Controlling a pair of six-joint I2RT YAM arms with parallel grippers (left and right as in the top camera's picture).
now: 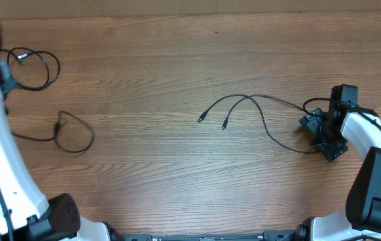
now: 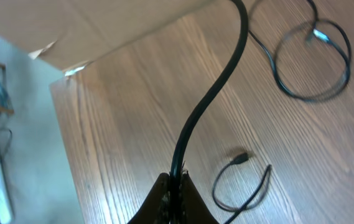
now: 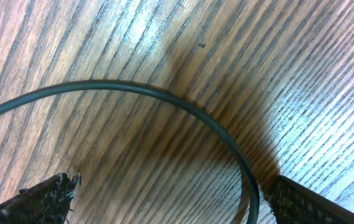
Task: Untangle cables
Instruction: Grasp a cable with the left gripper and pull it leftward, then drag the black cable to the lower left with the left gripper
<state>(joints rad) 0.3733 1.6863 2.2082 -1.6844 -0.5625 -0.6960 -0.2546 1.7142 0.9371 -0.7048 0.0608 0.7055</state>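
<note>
Wood-grain table (image 1: 150, 60) | left gripper (image 2: 177, 196): clamped on a black cable (image 2: 211, 93) | right gripper (image 3: 177, 199): jaws wide apart, low over one of two crossed strands (image 1: 244, 96) lying centre-right | upper loop (image 1: 58, 67) and lower loop (image 1: 92, 137): flat on the table, far left, apart.

Cable loops (image 1: 57, 67) left, crossed cables (image 1: 247, 98) right

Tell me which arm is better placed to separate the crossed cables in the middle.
Right. The right gripper is open beside the crossed cables, with one strand lying between its jaws. The left gripper is far off at the table's left edge and shut on another cable.
</note>
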